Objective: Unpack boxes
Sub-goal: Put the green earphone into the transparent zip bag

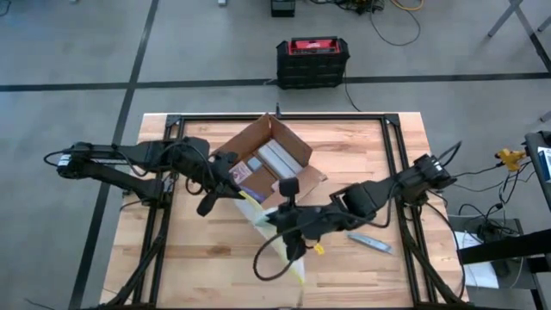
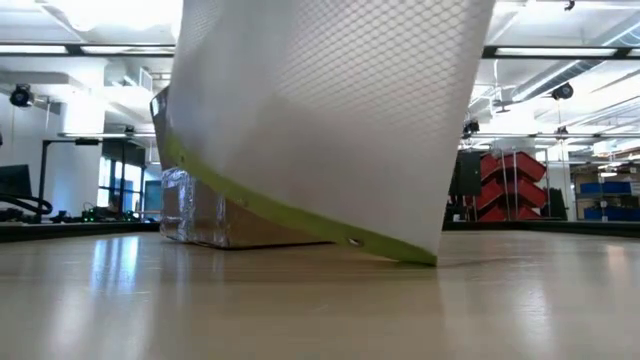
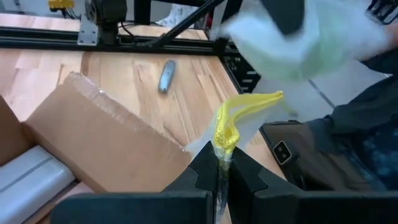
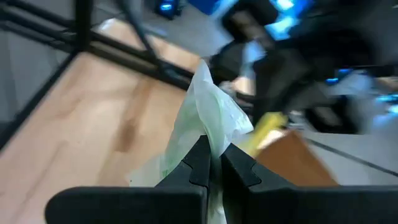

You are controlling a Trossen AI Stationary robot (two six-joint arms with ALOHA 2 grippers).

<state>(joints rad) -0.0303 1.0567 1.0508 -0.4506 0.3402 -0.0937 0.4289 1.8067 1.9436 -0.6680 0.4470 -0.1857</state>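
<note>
**Pouch held between both arms beside the opened carton**

The cardboard carton [image 1: 269, 162] sits open near the middle of the tabletop [image 1: 405, 267], flaps spread, with pale packages visible inside. Shiny tape shows along its lower edge in the low view.

The left gripper [image 3: 217, 167] stands just beside the carton's near flap, its jaws pressed together on the yellow-green edge of the clear plastic pouch [image 1: 280, 245]. The right gripper [image 4: 211, 163] is in front of the carton, its jaws likewise pinching the pouch's thin film. Held at two points, the pouch hangs stretched between the arms, its lower edge reaching down to the wood in the low view.

Judgement: the two-point hold probably serves to keep the limp pouch spread and clear of the carton while it is carried out.

A small grey tool [image 1: 370, 243] lies on the tabletop to the right, apart from both arms. A black-and-red case [image 1: 312, 62] stands on the floor beyond the tabletop.
</note>
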